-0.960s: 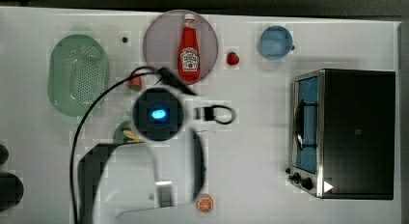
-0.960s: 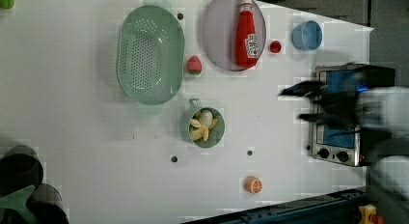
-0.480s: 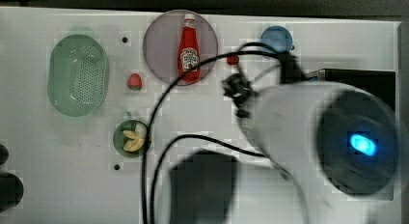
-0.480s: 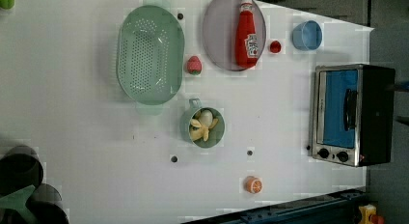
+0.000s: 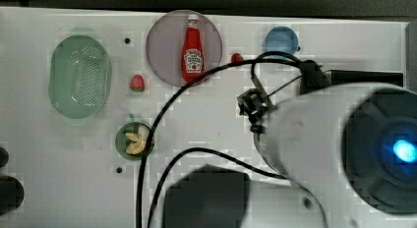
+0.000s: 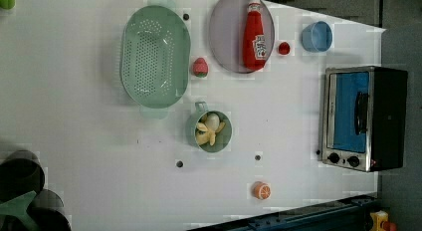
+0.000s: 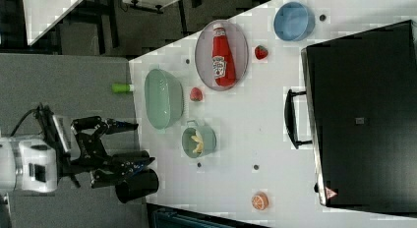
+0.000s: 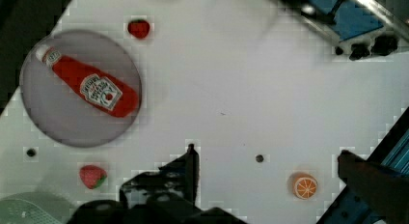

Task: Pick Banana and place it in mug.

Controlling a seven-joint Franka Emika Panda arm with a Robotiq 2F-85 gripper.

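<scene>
The pale-yellow banana [image 5: 135, 141] lies inside the pale green mug [image 5: 121, 139], on the white table below the colander in the top view. The left view looks straight down on the banana [image 6: 210, 130] and the mug [image 6: 225, 139], its handle nub toward the colander. In the right view the banana [image 7: 198, 141] rests in the mug [image 7: 207, 139], and my gripper [image 7: 134, 143] hangs open and empty off the right view's left table edge, far from the mug. In the wrist view the gripper [image 8: 268, 152] stands open above bare table.
A pale-green colander [image 6: 154, 61], a plate [image 6: 225, 37] bearing a ketchup bottle [image 6: 254, 34], two strawberries [image 6: 200, 66] [image 6: 283, 48], a light-blue mug [image 6: 316, 37], a toaster oven [image 6: 363, 119] and an orange slice [image 6: 261, 190] share the table. My arm [image 5: 339, 144] covers the top view's right.
In the top view my arm has swung away from above the mug to the top view's right. It has left the left view. The banana stays in the mug.
</scene>
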